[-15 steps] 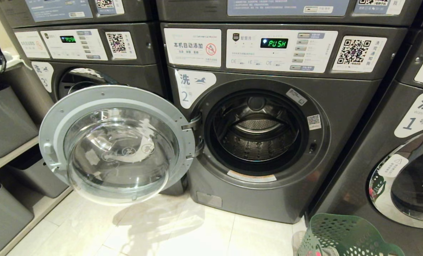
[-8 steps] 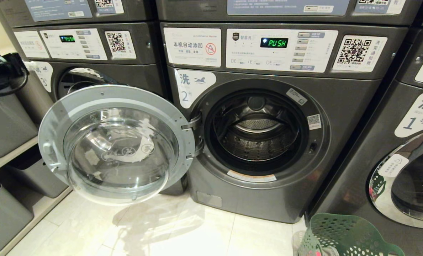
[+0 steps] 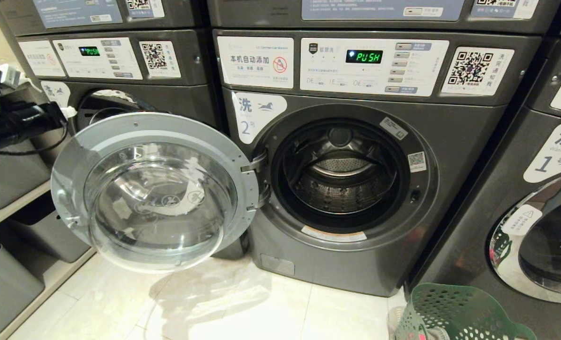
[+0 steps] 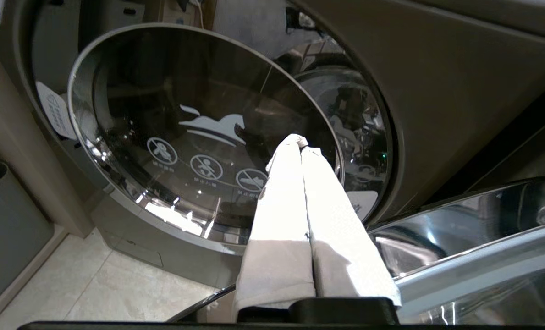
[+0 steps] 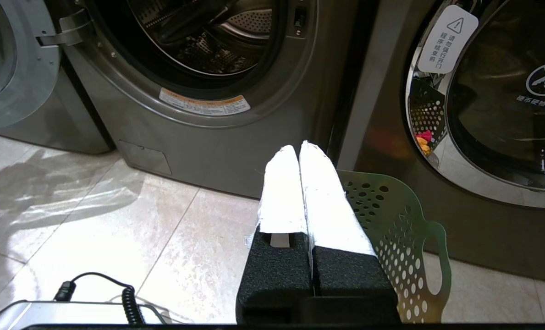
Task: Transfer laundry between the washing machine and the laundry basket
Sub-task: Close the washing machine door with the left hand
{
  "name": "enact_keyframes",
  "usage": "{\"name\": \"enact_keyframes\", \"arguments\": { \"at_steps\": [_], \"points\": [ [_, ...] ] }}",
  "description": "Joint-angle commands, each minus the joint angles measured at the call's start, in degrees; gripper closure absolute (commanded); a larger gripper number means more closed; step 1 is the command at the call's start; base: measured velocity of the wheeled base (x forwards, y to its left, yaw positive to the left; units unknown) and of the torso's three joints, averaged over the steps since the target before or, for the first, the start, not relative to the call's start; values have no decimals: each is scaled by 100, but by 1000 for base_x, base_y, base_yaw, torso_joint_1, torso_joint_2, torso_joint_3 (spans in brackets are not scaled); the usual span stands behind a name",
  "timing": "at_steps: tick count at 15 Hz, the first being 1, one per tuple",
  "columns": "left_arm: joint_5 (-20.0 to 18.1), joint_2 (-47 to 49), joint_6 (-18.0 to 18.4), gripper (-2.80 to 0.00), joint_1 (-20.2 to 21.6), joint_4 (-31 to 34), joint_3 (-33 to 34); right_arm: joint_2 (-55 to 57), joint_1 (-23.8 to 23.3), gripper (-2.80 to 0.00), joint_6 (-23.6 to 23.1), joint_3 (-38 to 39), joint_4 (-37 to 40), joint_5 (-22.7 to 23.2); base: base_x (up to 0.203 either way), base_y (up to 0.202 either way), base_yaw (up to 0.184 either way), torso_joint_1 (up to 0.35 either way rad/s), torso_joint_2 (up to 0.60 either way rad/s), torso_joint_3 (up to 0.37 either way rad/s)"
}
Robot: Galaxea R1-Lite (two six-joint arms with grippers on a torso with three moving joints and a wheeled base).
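Washing machine [image 3: 355, 189] door [image 3: 155, 191] swung wide; left pincer [image 4: 300, 142] pressed together beside it, right pincer [image 5: 300, 149] together above green laundry basket [image 5: 400, 229].

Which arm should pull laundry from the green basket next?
Right, probably: the right gripper, fingers shut, hangs just above the green perforated plastic basket; the left gripper is raised beside the open round glass door.
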Motion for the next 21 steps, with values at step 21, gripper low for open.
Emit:
{"name": "enact_keyframes", "arguments": {
  "at_steps": [21],
  "points": [
    [-270, -1170, -573, 0, -556, 3385, 8, 4, 2, 0, 4, -8, 12, 0, 0, 0, 0, 0, 0, 0]
  ]
}}
